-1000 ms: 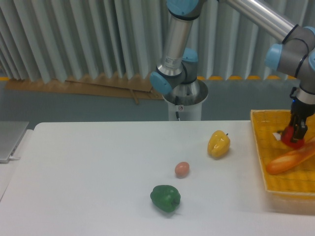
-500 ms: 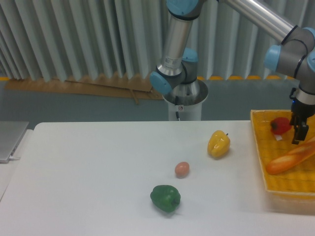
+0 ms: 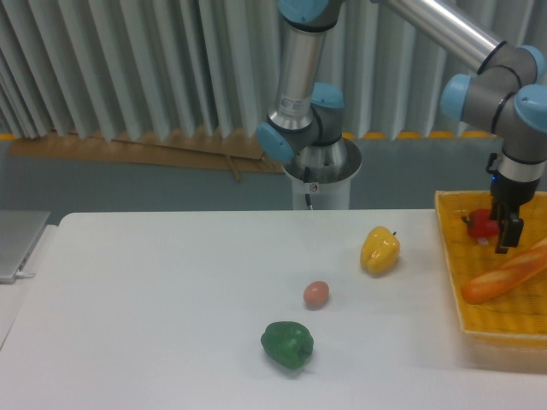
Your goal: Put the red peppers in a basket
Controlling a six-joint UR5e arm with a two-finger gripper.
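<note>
1. One red pepper is lying inside the yellow woven basket at the right edge of the table, near the basket's back left corner; it is partly hidden behind the tool.
2. One tool is hanging just in front of and to the right of the pepper. Whether its fingers are spread or pressed together cannot be told at this size, and whether they are touching the pepper is not resolvable either; it does not look to be carrying the pepper.
3. One long baguette is lying slantwise in the basket, just below the tool.
4. Three items are sitting on the table outside the basket: a yellow bell pepper, a small pinkish-orange ball and a green bell pepper, all well apart from the basket.
5. Risk, judged: if the tool is travelling sideways before rising, a finger could be clipping the pepper and rolling it toward the basket's low left wall, or over it.
6. Risk, judged: a downward or rightward drift could be pressing the tool onto the baguette, or catching the woven rim and dragging the basket.
7. Risk, judged: the glossy, rounded pepper may be rocking where it lies rather than settling.
</note>
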